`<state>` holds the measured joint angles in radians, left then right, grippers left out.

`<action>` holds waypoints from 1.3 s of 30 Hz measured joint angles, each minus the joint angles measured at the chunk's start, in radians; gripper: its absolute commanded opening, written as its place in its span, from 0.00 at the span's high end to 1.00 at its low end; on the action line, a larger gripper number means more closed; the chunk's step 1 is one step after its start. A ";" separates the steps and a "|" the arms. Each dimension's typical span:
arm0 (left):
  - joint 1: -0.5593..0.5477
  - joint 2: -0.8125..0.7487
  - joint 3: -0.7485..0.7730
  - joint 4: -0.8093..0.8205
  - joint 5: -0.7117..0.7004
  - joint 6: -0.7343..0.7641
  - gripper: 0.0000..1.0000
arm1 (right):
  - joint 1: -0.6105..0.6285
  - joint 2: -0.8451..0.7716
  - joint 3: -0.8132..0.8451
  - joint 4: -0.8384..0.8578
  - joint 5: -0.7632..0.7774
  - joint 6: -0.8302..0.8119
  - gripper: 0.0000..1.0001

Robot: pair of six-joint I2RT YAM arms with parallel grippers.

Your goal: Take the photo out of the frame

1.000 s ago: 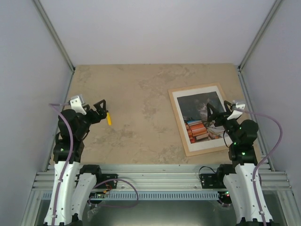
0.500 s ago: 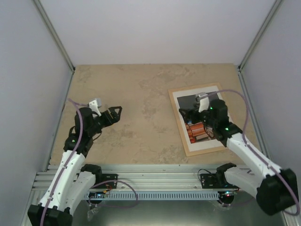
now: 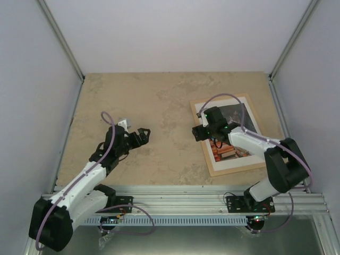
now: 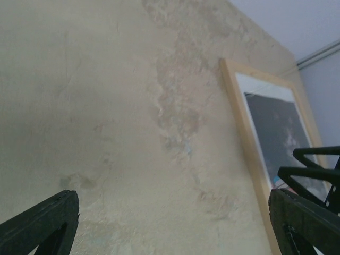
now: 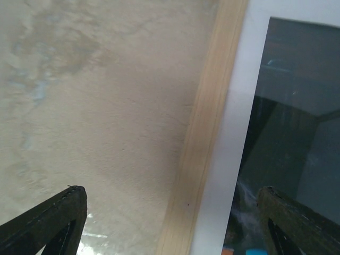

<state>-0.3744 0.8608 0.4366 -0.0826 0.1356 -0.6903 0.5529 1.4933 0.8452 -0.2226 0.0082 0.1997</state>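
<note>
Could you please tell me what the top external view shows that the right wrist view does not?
Only the top view shows the left pincer over the table, and the whole frame. Only the right wrist view shows, close up, the open right pincer straddling one rail of the frame. Both show the frame, the photo and the table.

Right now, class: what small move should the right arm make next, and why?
Probably lower the right tool straight down onto the edge of the frame. The tool is open and straddles that edge, with the table on one side and the photo on the other. The photo sits in the frame, so gripping this edge looks like the likely start.
</note>
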 measured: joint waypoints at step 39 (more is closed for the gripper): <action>-0.017 0.163 -0.047 0.183 0.010 0.008 0.01 | 0.137 0.414 0.310 -0.093 0.200 0.161 0.85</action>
<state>-0.3912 1.0233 0.3901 0.1005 0.1455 -0.6819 0.6895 1.9076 1.1553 -0.3157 0.2085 0.3603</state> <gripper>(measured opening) 0.993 0.235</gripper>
